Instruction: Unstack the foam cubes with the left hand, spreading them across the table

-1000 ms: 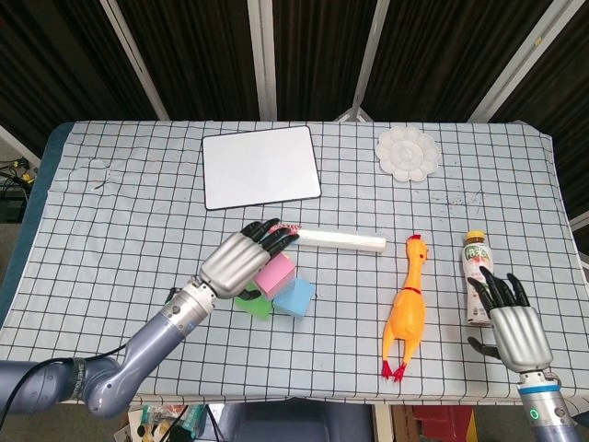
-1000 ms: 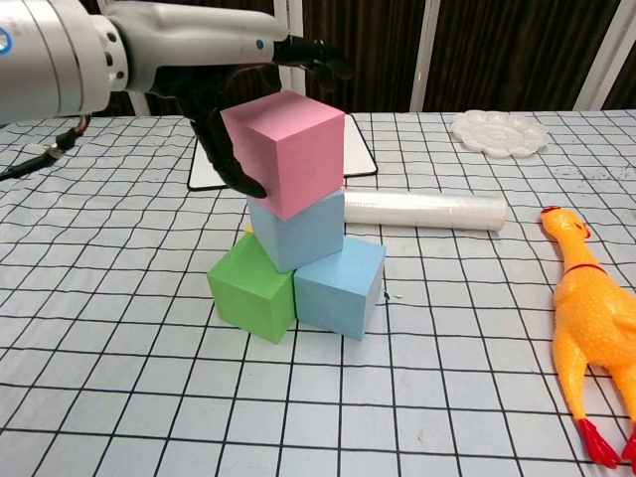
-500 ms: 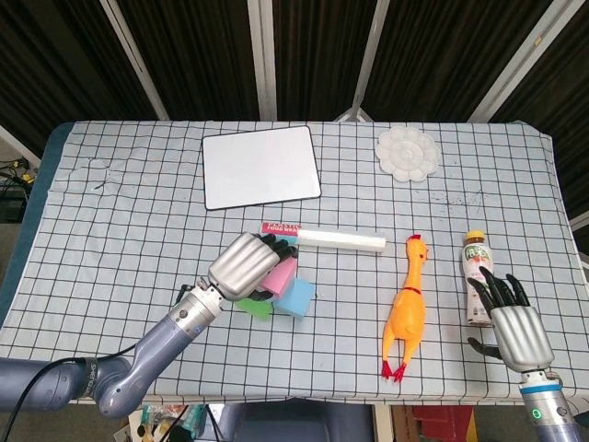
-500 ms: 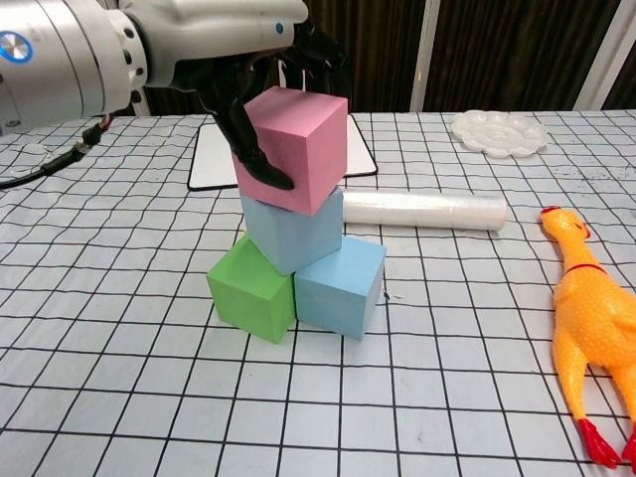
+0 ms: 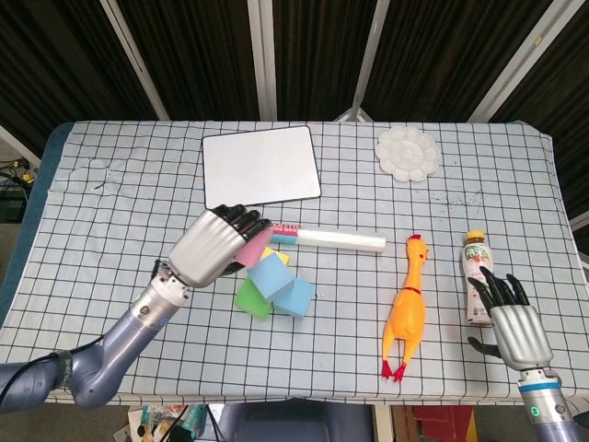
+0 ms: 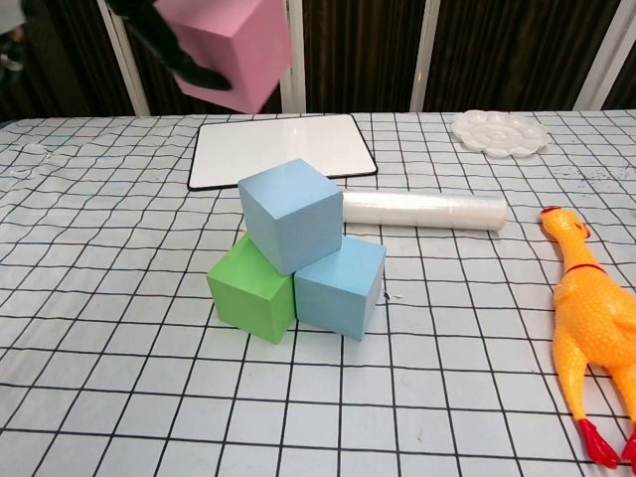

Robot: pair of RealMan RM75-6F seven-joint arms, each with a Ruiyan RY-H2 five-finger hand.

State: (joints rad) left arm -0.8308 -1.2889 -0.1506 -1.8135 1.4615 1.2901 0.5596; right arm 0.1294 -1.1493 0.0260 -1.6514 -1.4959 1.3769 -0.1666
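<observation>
My left hand [image 5: 213, 247] grips the pink foam cube [image 6: 229, 48] and holds it in the air, up and to the left of the stack. In the chest view only dark fingers [image 6: 189, 72] show at the cube's left side. What stays on the table is a blue cube [image 6: 293, 215] resting tilted on a green cube [image 6: 250, 288] and a second blue cube [image 6: 341, 286]. A yellow cube [image 5: 267, 255] peeks out behind them in the head view. My right hand [image 5: 513, 324] hangs open at the table's near right edge, holding nothing.
A white board [image 5: 260, 166] lies behind the stack and a wrapped white roll [image 6: 423, 210] just to its right. A rubber chicken [image 5: 407, 308], a drink bottle [image 5: 476, 276] and a white palette [image 5: 406, 154] occupy the right side.
My left hand closed on the pink cube, lifted it off the top blue cube and carried it up and to the left. The right hand stayed still.
</observation>
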